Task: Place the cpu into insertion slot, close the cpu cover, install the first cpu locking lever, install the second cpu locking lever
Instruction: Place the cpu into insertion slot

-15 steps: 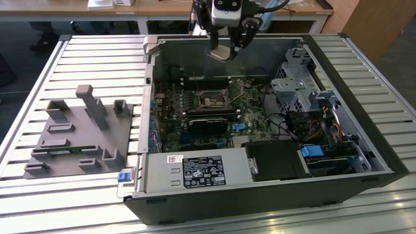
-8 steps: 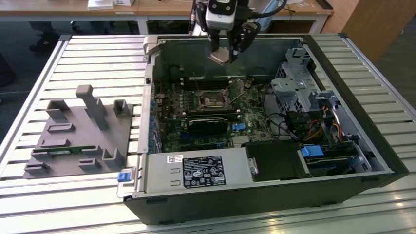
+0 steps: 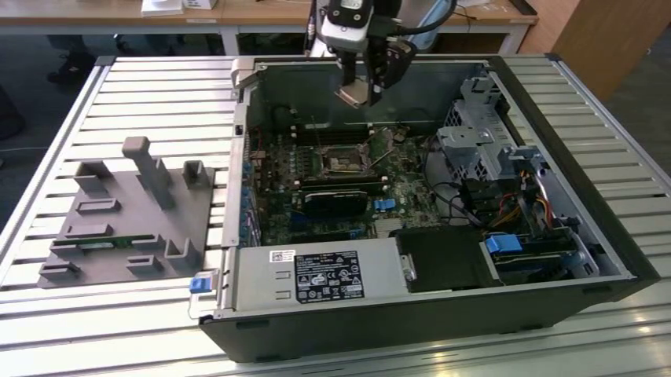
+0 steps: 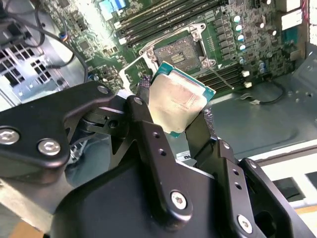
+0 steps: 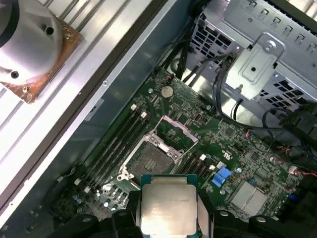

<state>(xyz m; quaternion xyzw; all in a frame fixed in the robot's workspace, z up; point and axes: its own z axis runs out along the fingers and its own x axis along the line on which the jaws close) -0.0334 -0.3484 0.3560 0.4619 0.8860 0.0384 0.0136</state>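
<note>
While the tool [image 4: 176, 101] grips the chip [image 5: 168, 206] by two edges, it hangs above the open computer case [image 3: 419, 326]. The socket [image 5: 151, 161] below lies bare, its cover [image 5: 177, 130] raised.

Soft, even light falls from above on the open computer case [image 3: 419, 322]. The slatted desk [image 3: 157, 94] around the case shows pale and bright. Inside the case the circuit board [image 3: 275, 220] lies dimmer, shaded by the walls. In the second wrist view white glare burns out a patch of that board. There the cpu [image 4: 181, 99] looks washed pale, and the black end effector [image 4: 174, 106] gripping it carries small highlights on its screws. In the first wrist view the case's drive cage [image 5: 262, 64] gleams.
</note>
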